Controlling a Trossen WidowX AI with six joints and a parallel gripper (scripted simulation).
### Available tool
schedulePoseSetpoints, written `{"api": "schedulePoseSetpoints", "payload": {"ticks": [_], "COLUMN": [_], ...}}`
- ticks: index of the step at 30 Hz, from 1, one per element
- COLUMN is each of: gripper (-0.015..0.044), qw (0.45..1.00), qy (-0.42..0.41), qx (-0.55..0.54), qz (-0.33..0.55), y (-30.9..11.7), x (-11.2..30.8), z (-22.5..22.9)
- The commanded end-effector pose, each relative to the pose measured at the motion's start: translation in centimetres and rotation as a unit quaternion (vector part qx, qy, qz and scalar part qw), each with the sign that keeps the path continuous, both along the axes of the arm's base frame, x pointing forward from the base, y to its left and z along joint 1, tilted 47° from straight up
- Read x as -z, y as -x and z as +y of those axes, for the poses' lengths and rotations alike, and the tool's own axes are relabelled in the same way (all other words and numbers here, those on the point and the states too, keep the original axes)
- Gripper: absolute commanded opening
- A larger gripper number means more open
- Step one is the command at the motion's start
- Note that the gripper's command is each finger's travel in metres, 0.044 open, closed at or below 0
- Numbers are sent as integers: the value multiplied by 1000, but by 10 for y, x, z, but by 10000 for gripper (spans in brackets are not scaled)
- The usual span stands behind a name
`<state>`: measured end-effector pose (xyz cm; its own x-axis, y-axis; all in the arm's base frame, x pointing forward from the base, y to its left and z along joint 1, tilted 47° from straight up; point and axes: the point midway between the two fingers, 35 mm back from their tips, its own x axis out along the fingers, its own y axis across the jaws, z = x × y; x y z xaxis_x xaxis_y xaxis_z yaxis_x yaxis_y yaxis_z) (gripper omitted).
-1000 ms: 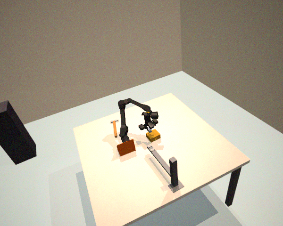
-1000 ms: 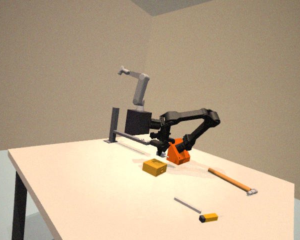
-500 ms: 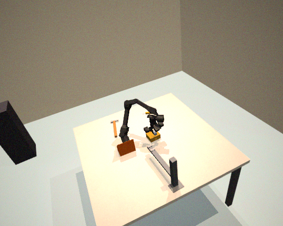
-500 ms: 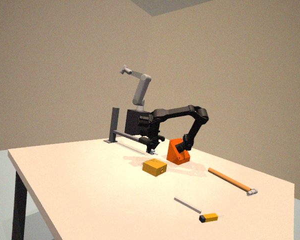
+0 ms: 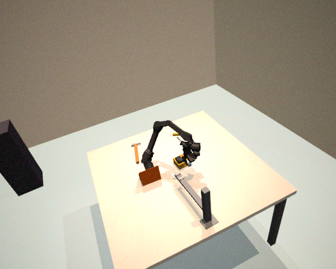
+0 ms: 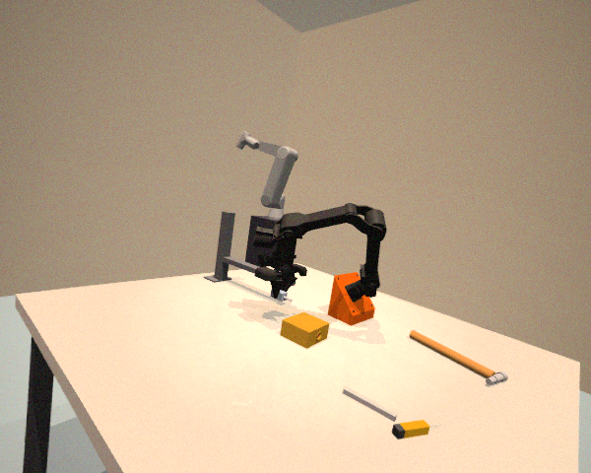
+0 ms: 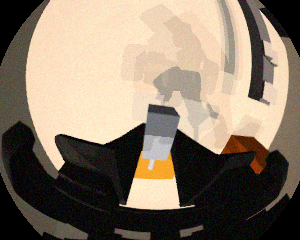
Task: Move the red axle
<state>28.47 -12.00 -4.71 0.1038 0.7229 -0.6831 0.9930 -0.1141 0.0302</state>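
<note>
The robot's arm [image 5: 154, 139] [image 6: 326, 216] is matte black from base to wrist, its slim links running between chunky, rounded joint housings. A stubby dark cylinder [image 5: 195, 146] juts from the wrist section. The gripper [image 5: 190, 162] [image 6: 281, 294] [image 7: 157, 128] is black too, with angular, faceted fingers that taper towards their ends, and dark curved parts flanking them. Its surfaces look plain, with a dull sheen along some edges.
</note>
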Motion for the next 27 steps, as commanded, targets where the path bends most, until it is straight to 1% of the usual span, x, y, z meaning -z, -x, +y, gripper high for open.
{"api": "schedulePoseSetpoints", "payload": {"ticks": [1, 27], "gripper": [0, 0], "qw": [1000, 1000], "qy": [2, 2], "qx": [-3, -3], "qz": [-1, -1], "y": [-1, -7], "x": [5, 34], "z": [-2, 27]}}
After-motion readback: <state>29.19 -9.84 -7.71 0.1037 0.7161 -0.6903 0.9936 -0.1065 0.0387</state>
